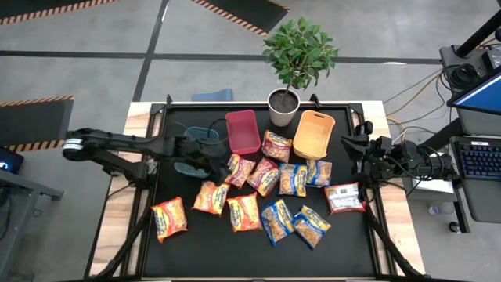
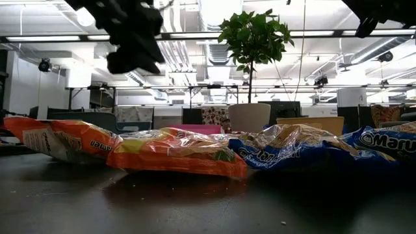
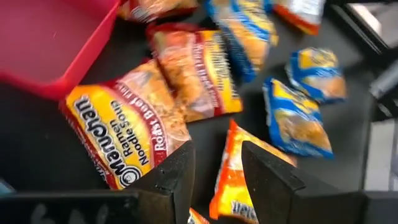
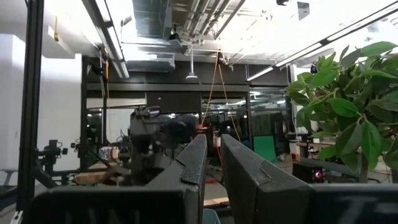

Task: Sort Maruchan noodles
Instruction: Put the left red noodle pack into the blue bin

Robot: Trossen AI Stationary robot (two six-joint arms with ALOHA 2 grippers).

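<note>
Dark fingers of the left gripper stood parted and empty above the mat, just beside the maroon packets near the red bin. Noodles lay scattered mid-table, none in the bins. At the right edge the right gripper waited, pinched shut on nothing, by the orange bin.

both arms are dark, slim and jointed. the left arm has a pale silvery ring near its base. each gripper ends in two flat, angular black fingers.
</note>
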